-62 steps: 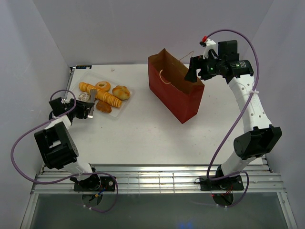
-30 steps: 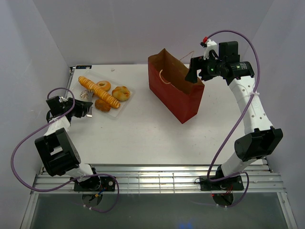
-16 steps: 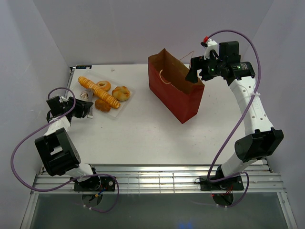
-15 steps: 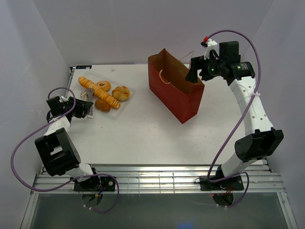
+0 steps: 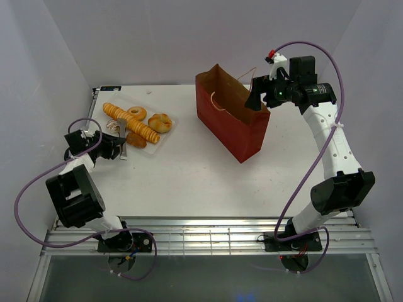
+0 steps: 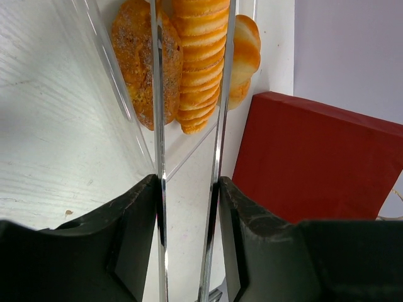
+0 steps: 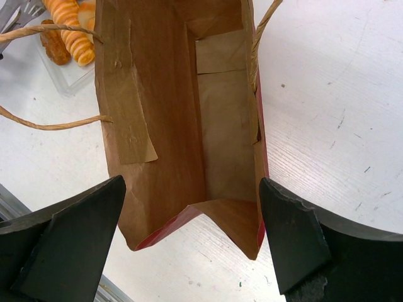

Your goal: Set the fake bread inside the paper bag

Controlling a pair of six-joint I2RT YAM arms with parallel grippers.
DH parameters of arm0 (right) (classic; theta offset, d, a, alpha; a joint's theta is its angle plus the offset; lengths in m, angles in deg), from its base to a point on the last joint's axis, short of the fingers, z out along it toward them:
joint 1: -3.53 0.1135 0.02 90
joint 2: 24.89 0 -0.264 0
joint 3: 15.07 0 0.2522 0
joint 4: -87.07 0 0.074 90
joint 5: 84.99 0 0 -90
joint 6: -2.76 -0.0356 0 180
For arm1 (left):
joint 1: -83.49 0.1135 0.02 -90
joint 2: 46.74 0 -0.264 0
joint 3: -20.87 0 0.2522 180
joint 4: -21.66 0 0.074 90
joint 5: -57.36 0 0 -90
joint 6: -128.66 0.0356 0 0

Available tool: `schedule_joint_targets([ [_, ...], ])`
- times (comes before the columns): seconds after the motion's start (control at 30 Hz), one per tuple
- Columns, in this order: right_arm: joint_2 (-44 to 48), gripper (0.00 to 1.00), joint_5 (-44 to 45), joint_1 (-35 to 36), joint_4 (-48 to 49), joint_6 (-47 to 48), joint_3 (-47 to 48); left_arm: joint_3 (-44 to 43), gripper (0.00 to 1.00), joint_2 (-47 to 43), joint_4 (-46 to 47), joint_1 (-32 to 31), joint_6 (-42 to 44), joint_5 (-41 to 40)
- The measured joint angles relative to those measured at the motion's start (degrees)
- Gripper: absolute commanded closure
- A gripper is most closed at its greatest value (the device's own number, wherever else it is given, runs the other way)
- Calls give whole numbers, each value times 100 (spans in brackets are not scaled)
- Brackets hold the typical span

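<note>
Left claw (image 6: 187, 207) shifted toward fake bread (image 5: 132, 124), clamping tongs (image 6: 157, 126); right claw (image 7: 191, 189) unmoved, wide over paper bag (image 5: 236, 129).

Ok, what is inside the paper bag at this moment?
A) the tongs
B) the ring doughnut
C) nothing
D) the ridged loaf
C: the right wrist view looks down into the paper bag and shows only bare brown lining, while the fake bread lies out on the table.

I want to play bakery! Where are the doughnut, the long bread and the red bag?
Doughnut (image 5: 130, 114): top view, left side of its ring.
Long bread (image 6: 200, 63): left wrist view, its ridged middle.
Red bag (image 5: 239, 129): top view, its red side wall.
</note>
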Motion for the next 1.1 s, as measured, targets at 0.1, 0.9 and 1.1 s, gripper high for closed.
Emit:
schedule_joint_targets([
  [0.1, 2, 8, -2, 0, 4, -2, 0, 4, 46, 79, 42, 0, 33, 118],
  [0.9, 2, 8, 2, 0, 28, 2, 0, -286, 44, 756, 573, 0, 136, 520],
  [1.1, 2, 8, 4, 0, 28, 2, 0, -533, 45, 1137, 608, 0, 144, 605],
])
